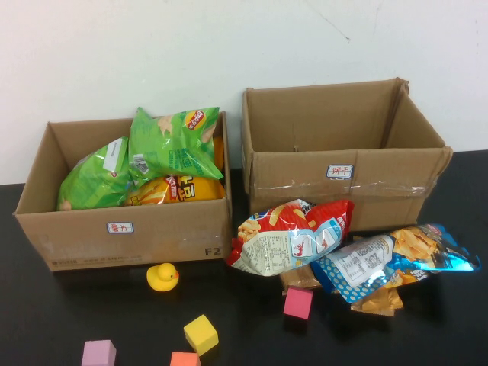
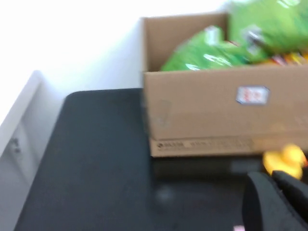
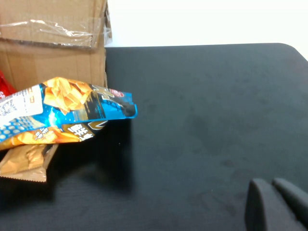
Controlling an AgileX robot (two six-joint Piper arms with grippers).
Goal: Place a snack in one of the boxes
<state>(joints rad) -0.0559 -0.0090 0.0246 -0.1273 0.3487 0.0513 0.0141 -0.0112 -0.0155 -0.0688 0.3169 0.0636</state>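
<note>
Blue snack bag (image 1: pixel 396 263) lies on the table (image 1: pixel 46 320) just in front of the empty right box (image 1: pixel 343 152), untouched. Right pincer (image 3: pixel 276 204) hangs beside it, left pincer (image 2: pixel 276 202) near the duck (image 1: pixel 162 277); both are shut. Next: reach in and grab

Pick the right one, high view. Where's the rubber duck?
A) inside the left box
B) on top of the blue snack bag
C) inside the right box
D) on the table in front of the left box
D: the rubber duck sits on the table just in front of the left box, which holds only snack bags. Neither gripper is near it: the left gripper and right gripper show only at their wrist views' edges.
</note>
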